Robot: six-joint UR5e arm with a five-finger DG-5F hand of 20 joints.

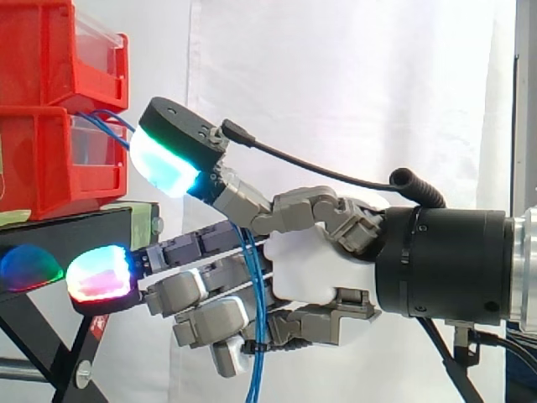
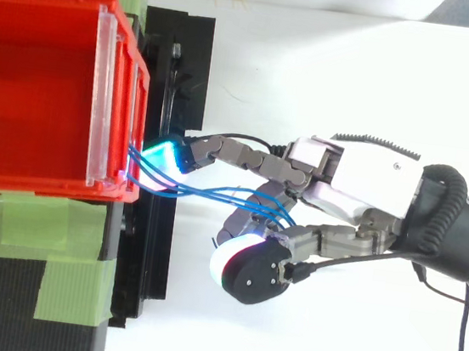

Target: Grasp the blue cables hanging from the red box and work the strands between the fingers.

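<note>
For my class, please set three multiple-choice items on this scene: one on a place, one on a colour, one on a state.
1. Where do the blue cables start?
A) at the front of the red box
B) at the curtain
C) on the floor

2. What colour is the tape on the black stand?
A) yellow
B) green
C) white

3. How do the cables meet the hand?
A) they lie apart from it
B) they are wound round its wrist
C) they are threaded between its fingers

Answers:
1 A: the strands leave the box's front edge.
2 B: green strips cross the stand.
3 C: in the side view they pass between the fingers and hang below.
</note>
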